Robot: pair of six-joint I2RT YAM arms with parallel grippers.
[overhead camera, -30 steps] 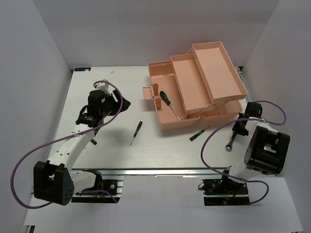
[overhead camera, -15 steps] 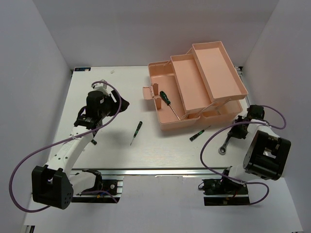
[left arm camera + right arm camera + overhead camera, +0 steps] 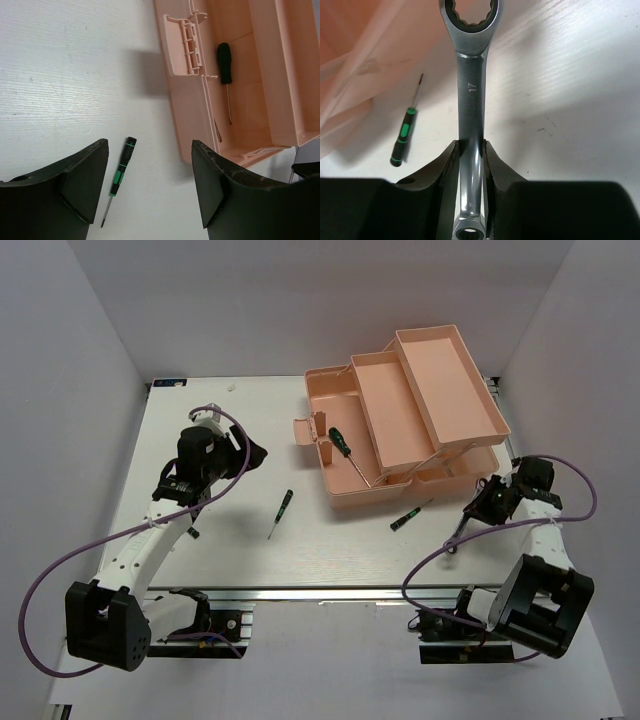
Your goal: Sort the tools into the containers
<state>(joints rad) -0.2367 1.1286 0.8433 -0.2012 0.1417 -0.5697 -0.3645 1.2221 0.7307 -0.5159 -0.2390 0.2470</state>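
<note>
The salmon-pink toolbox [image 3: 452, 380] stands open at the back right, its trays fanned out. One dark-handled screwdriver [image 3: 340, 443] lies in its lower compartment [image 3: 250, 95]. A green-banded screwdriver [image 3: 284, 506] lies on the table mid-left, below my open left gripper [image 3: 150, 150] in the wrist view, and my left gripper [image 3: 255, 453] hovers up-left of it. Another screwdriver [image 3: 405, 518] lies in front of the box. My right gripper [image 3: 482, 506] is shut on the shaft of the silver wrench [image 3: 471, 85], whose ring end points away over the table beside the box's near right corner.
A small dark item [image 3: 191, 532] lies beside the left arm. White walls enclose the table on three sides. The right arm's purple cable [image 3: 420, 550] loops over the table near the front rail. The blurred box [image 3: 360, 65] fills the upper left of the right wrist view.
The right arm has swung round and carried the wrench a little left, toward the box's near corner. The left arm shifted slightly at first and then stayed put.
</note>
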